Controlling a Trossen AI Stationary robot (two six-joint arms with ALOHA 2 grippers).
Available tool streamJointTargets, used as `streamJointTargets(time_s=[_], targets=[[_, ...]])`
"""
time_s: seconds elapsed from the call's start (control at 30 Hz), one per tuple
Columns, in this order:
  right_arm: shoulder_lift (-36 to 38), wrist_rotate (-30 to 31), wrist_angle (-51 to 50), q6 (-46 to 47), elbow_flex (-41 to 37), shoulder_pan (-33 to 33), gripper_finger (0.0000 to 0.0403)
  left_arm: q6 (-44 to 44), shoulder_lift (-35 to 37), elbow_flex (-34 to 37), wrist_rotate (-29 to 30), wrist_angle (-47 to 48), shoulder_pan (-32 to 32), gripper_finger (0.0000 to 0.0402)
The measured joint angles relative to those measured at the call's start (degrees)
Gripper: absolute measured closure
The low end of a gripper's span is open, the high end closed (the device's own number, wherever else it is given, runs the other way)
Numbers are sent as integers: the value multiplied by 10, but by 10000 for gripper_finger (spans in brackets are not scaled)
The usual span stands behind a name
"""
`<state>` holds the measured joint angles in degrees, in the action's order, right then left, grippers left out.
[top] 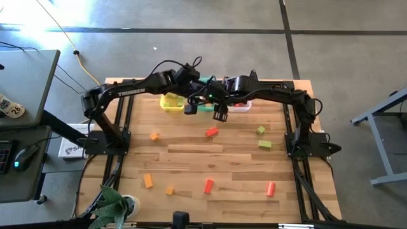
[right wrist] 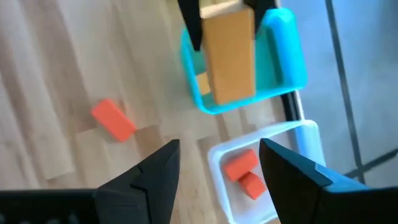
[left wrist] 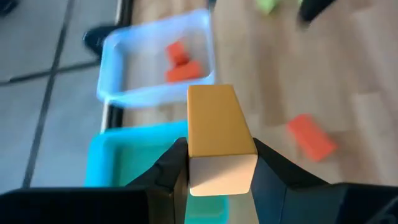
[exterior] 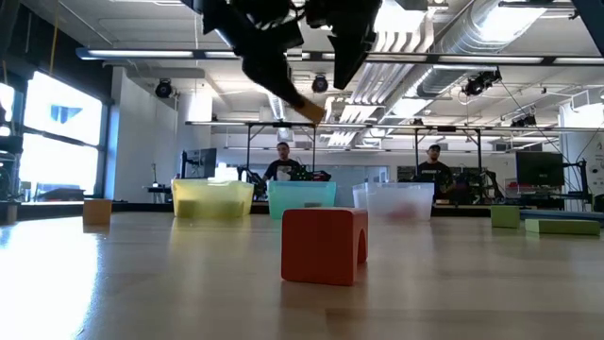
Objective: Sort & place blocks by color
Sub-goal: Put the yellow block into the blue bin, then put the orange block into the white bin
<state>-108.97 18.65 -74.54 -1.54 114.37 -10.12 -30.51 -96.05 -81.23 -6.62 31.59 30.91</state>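
Observation:
My left gripper (left wrist: 221, 158) is shut on a long orange block (left wrist: 217, 121) and hangs over the teal bin (left wrist: 134, 158), also seen in the right wrist view (right wrist: 283, 46). Beside it, my right gripper (right wrist: 217, 155) stands open with nothing between its fingers, above the clear bin (right wrist: 217, 155), where two red blocks (right wrist: 244, 174) lie. The yellow bin (top: 170, 102) stands to the left of the teal one. Loose on the table lie red blocks (top: 212, 132), orange blocks (top: 148, 180) and green blocks (top: 264, 144). My left gripper pinches the orange block between its two fingers, on its two long sides (left wrist: 245, 149) at the end nearest the wrist. The fingers slant down and lie along the block, which sticks out beyond them. It is lifted clear above the teal bin (right wrist: 230, 56).
The three bins stand in a row at the table's far edge (exterior: 302, 198). A red arched block (exterior: 324, 246) sits close to the low camera. A potted plant (top: 114, 207) stands at the near left corner. Two people (exterior: 283, 161) are in the room beyond the table.

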Motion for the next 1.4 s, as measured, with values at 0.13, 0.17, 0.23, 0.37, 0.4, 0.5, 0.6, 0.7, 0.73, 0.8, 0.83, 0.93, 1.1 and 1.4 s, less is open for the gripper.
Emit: streamJointTargets(time_s=[0.13, 0.17, 0.23, 0.37, 0.4, 0.5, 0.6, 0.7, 0.73, 0.8, 0.83, 0.93, 1.1, 1.4], targets=[[1, 11, -1, 0, 0, -17, 196, 19, -34, 0, 53, -6, 15, 299], [1, 11, -1, 0, 0, -22, 196, 25, -45, 0, 61, -9, 19, 299], [1, 11, 0, 2, 0, -32, 196, 35, -67, 0, 64, -21, 27, 299], [1, -11, 0, 0, 0, -54, 196, 56, -103, 0, 63, -41, 44, 299], [2, -20, 0, 0, 0, -61, 196, 62, -110, 1, 62, -40, 47, 299], [2, -57, 0, 0, 0, -80, 196, 77, -124, 1, 62, -44, 56, 298], [2, -86, 0, 0, 0, -97, 196, 90, -132, 1, 62, -46, 64, 282], [2, -103, 2, 0, 0, -112, 196, 94, -135, 1, 69, -49, 66, 260], [2, -108, 3, 1, 0, -116, 196, 93, -136, 1, 77, -50, 66, 254], [2, -123, 2, 2, 0, -124, 196, 93, -138, 1, 97, -49, 66, 244], [2, -134, 2, 2, 0, -128, 196, 93, -138, 1, 109, -49, 66, 240], [2, -181, -1, 15, 0, -138, 196, 93, -138, 1, 133, -49, 65, 229], [2, -249, -2, 24, 0, -148, 196, 113, -134, 1, 149, -43, 65, 214], [0, -301, 0, -83, -5, -132, 196, 119, -60, 1, 178, -27, 65, 209]])
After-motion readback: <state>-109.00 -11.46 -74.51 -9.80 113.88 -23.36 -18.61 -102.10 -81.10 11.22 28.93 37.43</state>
